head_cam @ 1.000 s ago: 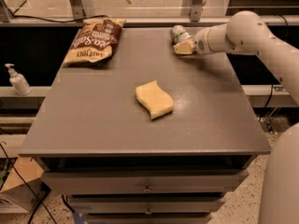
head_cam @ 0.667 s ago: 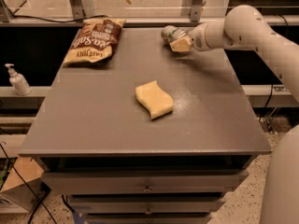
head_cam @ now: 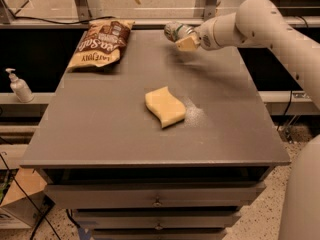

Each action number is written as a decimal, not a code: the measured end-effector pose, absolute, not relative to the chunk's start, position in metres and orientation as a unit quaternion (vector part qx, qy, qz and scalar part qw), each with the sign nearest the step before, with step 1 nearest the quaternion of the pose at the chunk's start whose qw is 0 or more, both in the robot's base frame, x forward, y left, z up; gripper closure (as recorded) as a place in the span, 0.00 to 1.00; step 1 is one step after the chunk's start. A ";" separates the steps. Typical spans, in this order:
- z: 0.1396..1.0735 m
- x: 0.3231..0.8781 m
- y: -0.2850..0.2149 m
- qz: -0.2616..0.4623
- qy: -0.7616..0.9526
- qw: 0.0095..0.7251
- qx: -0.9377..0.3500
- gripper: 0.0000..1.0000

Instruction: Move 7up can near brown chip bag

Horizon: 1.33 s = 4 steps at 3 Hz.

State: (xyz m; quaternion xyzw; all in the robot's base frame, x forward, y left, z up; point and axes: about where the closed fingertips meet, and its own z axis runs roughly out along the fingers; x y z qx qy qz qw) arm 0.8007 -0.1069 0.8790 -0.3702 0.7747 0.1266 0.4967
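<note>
Tool [head_cam: 182, 37] over far table [head_cam: 100, 119] clasps half-hidden 7up can [head_cam: 173, 30].

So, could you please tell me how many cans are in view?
1: the can, held in the gripper over the table's far side, right of the chip bag. None seem hidden.

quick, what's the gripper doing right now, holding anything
Gripper: closed on the 7up can, held just above the far end of the table, right of the brown chip bag.
</note>
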 end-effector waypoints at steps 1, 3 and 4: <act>0.875 0.799 -0.103 0.130 0.773 0.492 -0.378 1.00; 0.863 0.793 -0.051 0.185 0.746 0.488 -0.414 1.00; 0.857 0.789 -0.026 0.210 0.733 0.483 -0.430 1.00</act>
